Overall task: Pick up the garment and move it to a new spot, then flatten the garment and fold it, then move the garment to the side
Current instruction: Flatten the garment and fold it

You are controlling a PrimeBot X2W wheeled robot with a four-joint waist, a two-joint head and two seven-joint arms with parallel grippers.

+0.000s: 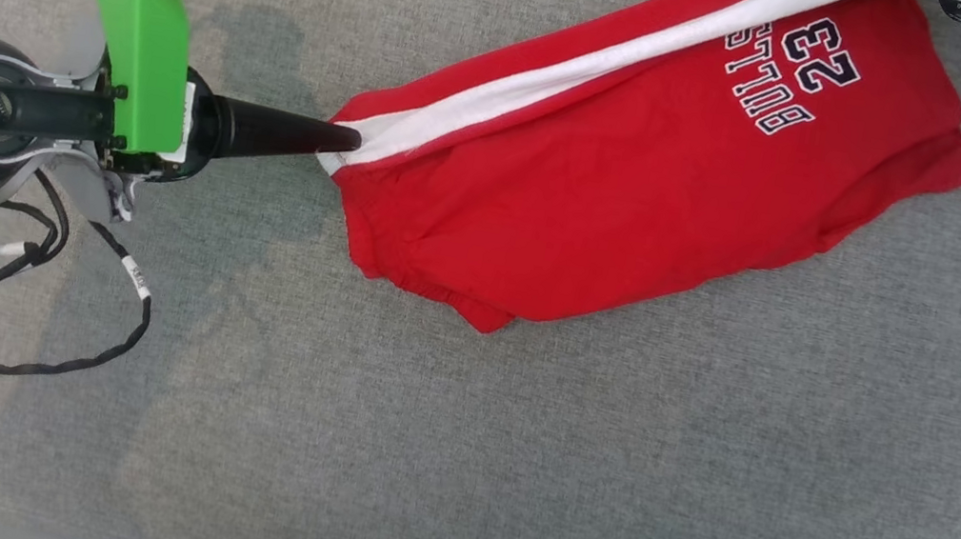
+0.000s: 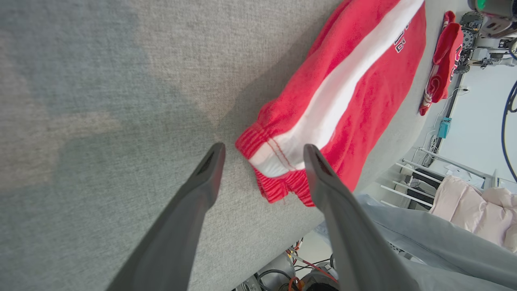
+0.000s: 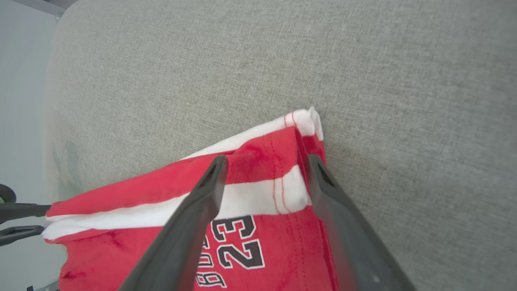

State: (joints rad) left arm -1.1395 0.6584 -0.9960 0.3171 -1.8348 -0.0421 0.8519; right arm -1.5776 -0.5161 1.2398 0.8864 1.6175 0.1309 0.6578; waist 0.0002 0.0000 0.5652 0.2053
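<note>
Looked like a robotics lab or test cell, not a home. Work surface was a table point(image 1: 507, 467) wrapped in grey fabric, with loose cables point(image 2: 297, 258) bundled under its edge. White metal rack point(image 2: 408, 182) stood beyond it, next to a pink cloth pile point(image 2: 476, 206). Spare red garment point(image 2: 444, 60) and more robot hardware point(image 2: 490, 14) sat at the far end.

The left gripper point(image 2: 263, 148), fingers apart, flanks the corner of the red white-striped fabric garment point(image 2: 347, 81) on a grey textile surface point(image 2: 121, 81).
</note>
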